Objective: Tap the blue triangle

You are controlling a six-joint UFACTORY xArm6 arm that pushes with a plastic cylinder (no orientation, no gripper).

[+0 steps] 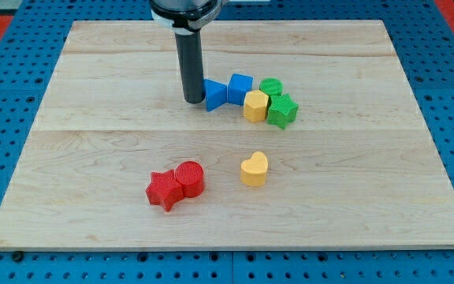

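The blue triangle [215, 94] lies on the wooden board [93, 158] a little above the middle of the view. My tip [194, 101] stands right at the triangle's left side, touching it or nearly so. A blue cube [240, 85] sits against the triangle's right side.
Right of the blue cube are a yellow hexagon block [255, 105], a green round block [271, 87] and a green star [282, 110], packed together. A yellow heart [254, 168] lies lower down. A red star [164, 190] and a red round block [189, 177] touch at lower left.
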